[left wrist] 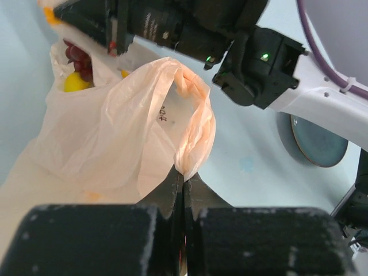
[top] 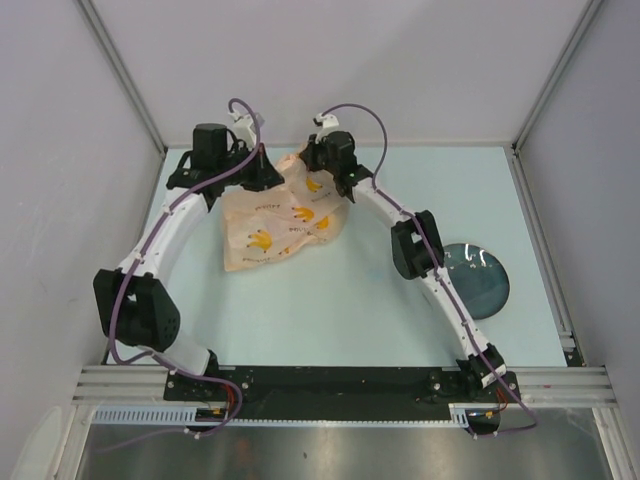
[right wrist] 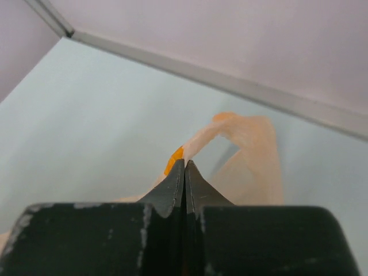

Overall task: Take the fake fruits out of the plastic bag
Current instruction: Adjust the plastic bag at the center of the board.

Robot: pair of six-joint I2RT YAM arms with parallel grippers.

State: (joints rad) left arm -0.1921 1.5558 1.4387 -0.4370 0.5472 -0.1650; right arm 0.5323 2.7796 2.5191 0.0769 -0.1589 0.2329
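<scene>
Fruits (left wrist: 76, 83) are sitting inside the bag (top: 275, 225). Through its open mouth the left wrist view is showing 1 yellow piece and some dark red ones, and none is lying out on the table (top: 330, 310). The bag is lying toward the table's far edge, left of the middle between the left and right edges, with the 2 arms meeting over its far end.

The left gripper (left wrist: 183, 175) is pinching a peach loop of film, its jaws pressed together and the plastic bunching up from between the tips. The right gripper (right wrist: 184, 164) is clamping tight on a strip of the bag's rim, with an orange scrap showing at its tips and a handle loop rising beyond. A plate (top: 478, 280) is sitting near the right edge, well apart from the bag.

The step in hand is probably lifting the whole bag off the table by its handles. Doing it well is likely calling for drawing the 2 pinches upward together, slowly, so the thin film is stretching taut rather than tearing or slipping free. Lifting unevenly is risking tipping the whole bag and rolling the fruits toward its closed near end. When 1 gripper is releasing to reach in, the other should be holding its side raised, keeping the mouth from collapsing.
</scene>
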